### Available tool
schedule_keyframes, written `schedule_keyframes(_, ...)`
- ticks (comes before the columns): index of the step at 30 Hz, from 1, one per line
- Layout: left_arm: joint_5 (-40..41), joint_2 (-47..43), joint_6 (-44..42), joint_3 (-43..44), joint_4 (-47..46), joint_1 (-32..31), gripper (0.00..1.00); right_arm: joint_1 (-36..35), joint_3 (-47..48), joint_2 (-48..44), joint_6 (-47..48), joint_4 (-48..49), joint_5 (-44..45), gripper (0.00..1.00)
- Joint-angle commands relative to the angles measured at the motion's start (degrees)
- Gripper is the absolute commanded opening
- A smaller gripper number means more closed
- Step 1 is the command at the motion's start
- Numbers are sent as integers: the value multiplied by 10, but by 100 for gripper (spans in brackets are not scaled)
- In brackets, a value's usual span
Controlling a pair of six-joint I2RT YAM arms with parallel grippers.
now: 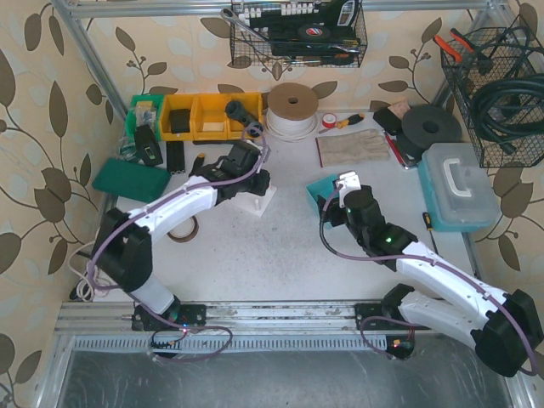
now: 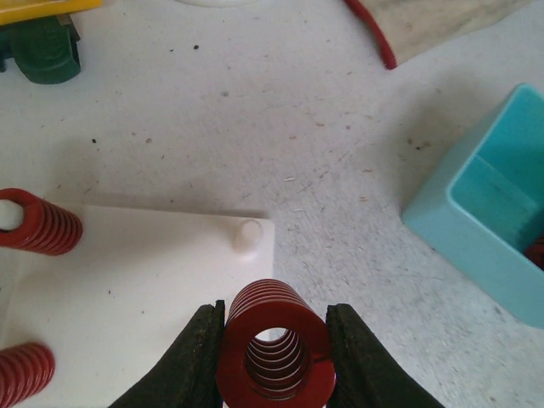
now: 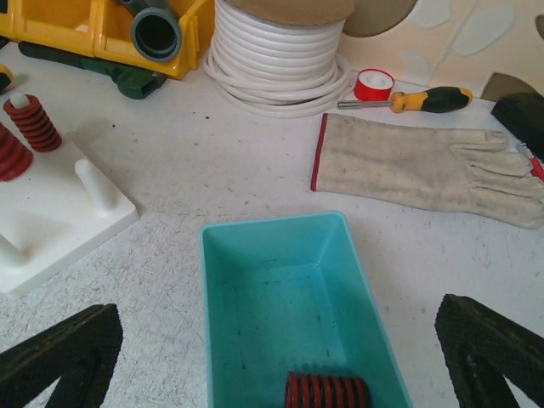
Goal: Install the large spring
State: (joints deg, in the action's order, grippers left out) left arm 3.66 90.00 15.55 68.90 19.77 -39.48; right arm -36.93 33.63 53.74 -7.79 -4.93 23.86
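My left gripper (image 2: 274, 361) is shut on a large red spring (image 2: 274, 327), held end-on just above the near right corner of the white peg plate (image 2: 144, 280). A bare white peg (image 2: 247, 235) stands just beyond the spring. Two red springs (image 2: 38, 223) (image 2: 21, 374) sit on pegs at the plate's left. From above, this gripper (image 1: 248, 167) hovers over the plate (image 1: 262, 204). My right gripper (image 3: 276, 361) is open and empty over a teal bin (image 3: 272, 223), which holds one red spring (image 3: 327, 393) lying on its side.
Yellow bins (image 1: 200, 116) and a white cable coil (image 1: 291, 110) stand at the back. A glove (image 3: 425, 166), a screwdriver (image 3: 416, 100) and red tape (image 3: 374, 84) lie behind the teal bin. A teal toolbox (image 1: 456, 185) is at the right, a green pad (image 1: 129, 178) at the left.
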Motion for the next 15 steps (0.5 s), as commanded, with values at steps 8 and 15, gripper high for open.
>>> schedule_keyframes(8, 34, 98, -30, 87, -34, -6, 0, 5, -8, -2, -21, 19, 11, 99)
schedule_keyframes(15, 49, 119, -38, 110, -28, -7, 0, 5, -6, 2, -18, 17, 9, 99)
